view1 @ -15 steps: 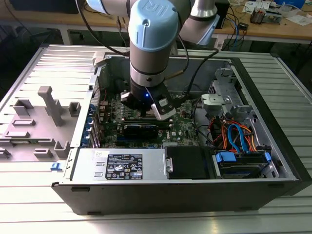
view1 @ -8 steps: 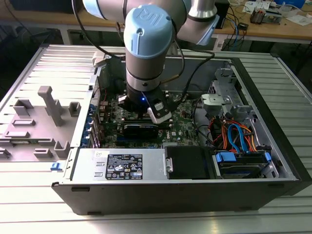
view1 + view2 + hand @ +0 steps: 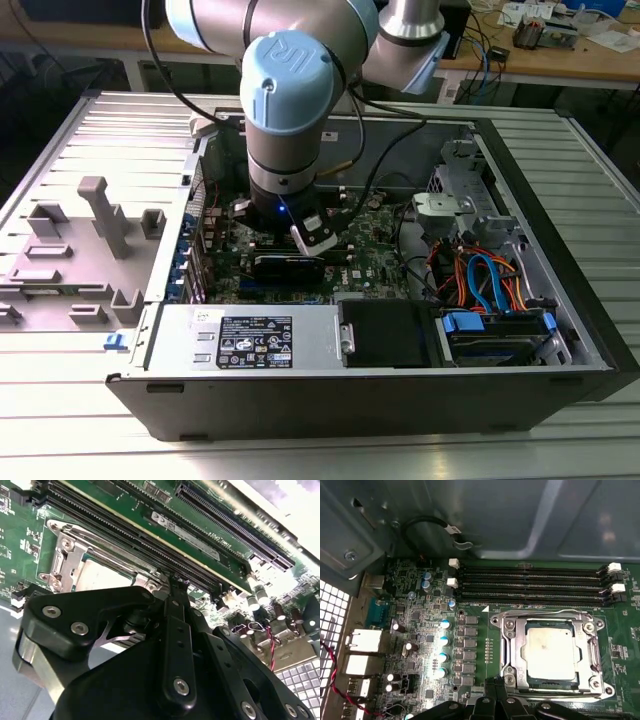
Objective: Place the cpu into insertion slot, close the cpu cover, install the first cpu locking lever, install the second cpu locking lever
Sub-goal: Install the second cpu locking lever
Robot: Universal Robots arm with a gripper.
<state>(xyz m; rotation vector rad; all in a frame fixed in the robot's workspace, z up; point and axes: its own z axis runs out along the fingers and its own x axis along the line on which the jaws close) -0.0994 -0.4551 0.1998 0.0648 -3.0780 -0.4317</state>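
My black gripper hangs low over the green motherboard, fingers pressed together and holding nothing. Just beside it, the dull silver square cpu lies in the metal-rimmed insertion slot, with the thin silver cpu cover closed flat around it.

Gripper black, low over green board, tips together at the socket's edge. Cpu sits in slot, silver cover framing it, part hidden by gripper body. Long black memory slots run just beside socket. Capacitors and red wires off to the side.
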